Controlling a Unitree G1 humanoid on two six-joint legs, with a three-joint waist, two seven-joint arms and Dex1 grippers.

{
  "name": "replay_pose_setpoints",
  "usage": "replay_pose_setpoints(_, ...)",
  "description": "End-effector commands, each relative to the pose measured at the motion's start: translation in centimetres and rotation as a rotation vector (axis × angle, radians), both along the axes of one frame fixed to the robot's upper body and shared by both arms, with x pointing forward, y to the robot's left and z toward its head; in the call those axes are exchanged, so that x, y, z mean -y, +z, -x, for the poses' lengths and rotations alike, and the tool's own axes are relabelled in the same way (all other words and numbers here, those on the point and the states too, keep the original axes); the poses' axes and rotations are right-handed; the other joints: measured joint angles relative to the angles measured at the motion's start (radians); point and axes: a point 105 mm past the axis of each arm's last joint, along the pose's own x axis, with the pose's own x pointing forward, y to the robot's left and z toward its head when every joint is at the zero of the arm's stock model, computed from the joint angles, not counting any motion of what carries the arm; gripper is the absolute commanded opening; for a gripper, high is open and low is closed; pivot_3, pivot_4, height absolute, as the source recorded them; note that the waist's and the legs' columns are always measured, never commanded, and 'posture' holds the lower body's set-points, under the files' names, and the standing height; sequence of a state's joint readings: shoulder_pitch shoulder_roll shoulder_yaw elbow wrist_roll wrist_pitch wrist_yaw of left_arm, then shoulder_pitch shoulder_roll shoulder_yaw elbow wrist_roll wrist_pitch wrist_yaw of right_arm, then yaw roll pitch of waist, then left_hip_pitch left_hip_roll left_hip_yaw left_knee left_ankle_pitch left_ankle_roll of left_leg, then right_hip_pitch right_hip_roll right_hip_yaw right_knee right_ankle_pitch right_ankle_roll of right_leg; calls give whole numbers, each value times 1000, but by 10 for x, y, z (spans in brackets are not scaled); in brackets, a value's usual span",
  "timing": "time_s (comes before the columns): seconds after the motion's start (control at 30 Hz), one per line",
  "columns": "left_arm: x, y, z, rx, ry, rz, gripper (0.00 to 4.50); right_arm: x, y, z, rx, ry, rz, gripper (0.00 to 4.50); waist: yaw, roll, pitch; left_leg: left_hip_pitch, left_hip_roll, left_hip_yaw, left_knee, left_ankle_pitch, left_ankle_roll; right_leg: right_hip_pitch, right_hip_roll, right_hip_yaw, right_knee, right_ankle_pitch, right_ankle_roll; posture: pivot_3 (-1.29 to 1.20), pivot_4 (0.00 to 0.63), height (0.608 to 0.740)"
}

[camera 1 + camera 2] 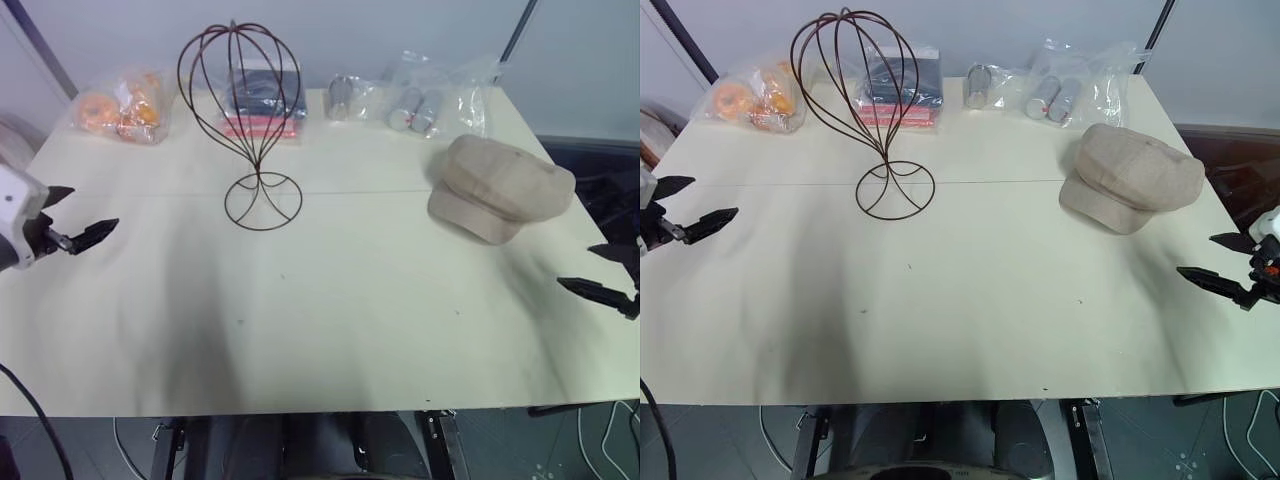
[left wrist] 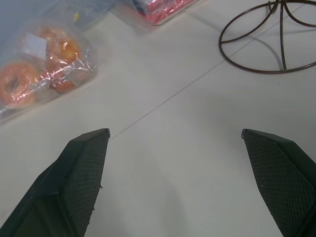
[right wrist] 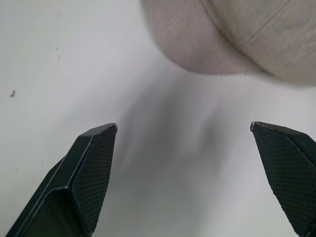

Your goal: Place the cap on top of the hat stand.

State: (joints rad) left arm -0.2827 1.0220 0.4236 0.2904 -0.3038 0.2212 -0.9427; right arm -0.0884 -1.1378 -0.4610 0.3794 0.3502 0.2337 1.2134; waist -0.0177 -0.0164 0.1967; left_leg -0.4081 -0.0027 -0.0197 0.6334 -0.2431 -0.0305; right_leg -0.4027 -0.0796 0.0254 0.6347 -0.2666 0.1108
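The beige cap [image 1: 500,188] lies on the right side of the cream table [image 1: 330,310], brim toward the front. The dark wire hat stand [image 1: 250,120] stands upright at the back centre-left, its ring base [image 2: 269,42] on the table. My left gripper [image 1: 78,215] hovers open over the table's left edge, well left of the stand. My right gripper [image 1: 1225,262] is open near the right edge, in front of the cap. The cap's brim [image 3: 197,39] shows just beyond the right fingers [image 3: 91,173]. Nothing sits between either pair of fingers.
Along the back edge lie a bag of orange pastries [image 1: 122,106], a dark and red packet [image 1: 262,110] behind the stand, and clear bags with small cans [image 1: 420,100]. Cables [image 1: 610,430] hang off the table's right.
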Motion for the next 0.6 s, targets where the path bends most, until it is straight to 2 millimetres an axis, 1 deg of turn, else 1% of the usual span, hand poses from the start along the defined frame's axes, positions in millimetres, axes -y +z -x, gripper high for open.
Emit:
replay_pose_setpoints(0.03,-2,19,2,54,0,-41,4500,-1,11,-3,47,7,5,4442,0,0,0,0,0,0,0,0,0,0,0,0,0,0,0,0,150,740)
replay_pose_setpoints(0.3,-3,22,1,64,11,-13,4500,1,15,-10,84,-6,31,4442,0,0,0,0,0,0,0,0,0,0,0,0,0,0,0,0,150,740)
replay_pose_setpoints(0.43,1,25,-1,61,-13,18,4500,1,20,-17,106,-40,38,4442,0,0,0,0,0,0,1,0,0,0,0,0,1,0,0,0,150,740)
replay_pose_setpoints(0.53,15,33,-5,67,-73,24,4500,-8,27,-20,124,-7,95,4442,2,0,0,0,0,0,2,0,0,0,0,0,2,0,0,0,150,740)
replay_pose_setpoints(0.6,39,42,-3,52,-186,75,4500,-23,36,-23,151,40,151,4442,1,0,0,0,0,0,3,0,0,0,0,0,3,0,0,0,150,740)
